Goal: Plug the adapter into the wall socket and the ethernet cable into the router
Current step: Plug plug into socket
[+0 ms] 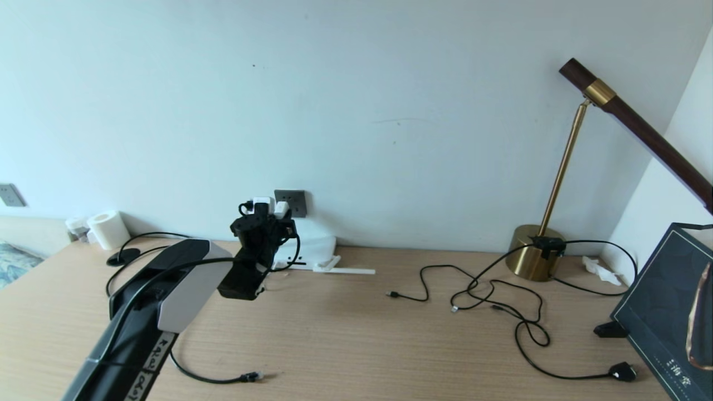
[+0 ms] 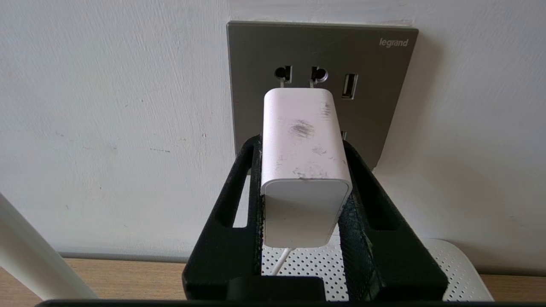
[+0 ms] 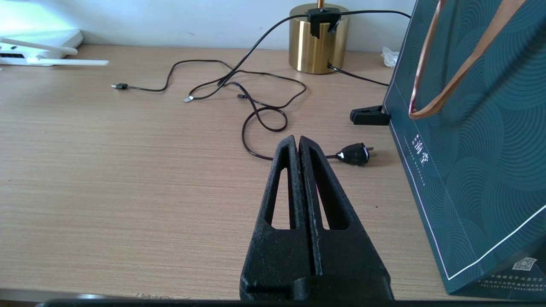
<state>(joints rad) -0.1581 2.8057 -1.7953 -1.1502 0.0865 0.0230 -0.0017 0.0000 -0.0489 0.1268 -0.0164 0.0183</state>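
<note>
My left gripper (image 2: 300, 143) is shut on the white adapter (image 2: 303, 149), one finger on each side. The adapter is level and faces the dark grey wall socket (image 2: 375, 98). Its front end sits close to the plate, just below the upper two holes, and thin prongs reach toward them. I cannot tell whether the prongs are in. The adapter's white cord drops toward the white router (image 2: 307, 264) below. In the head view the adapter (image 1: 281, 209) is at the socket (image 1: 295, 200). The ethernet cable (image 1: 211, 381) lies on the desk near the front edge. My right gripper (image 3: 298, 140) is shut and empty above the desk.
Thin black cables (image 1: 490, 289) and a black plug (image 1: 623, 371) sprawl on the right of the desk. A brass lamp (image 1: 537, 259) stands at the wall and a dark green bag (image 1: 668, 312) at the far right. A paper roll (image 1: 108, 229) sits far left, and router antennas (image 1: 345, 270) lie flat.
</note>
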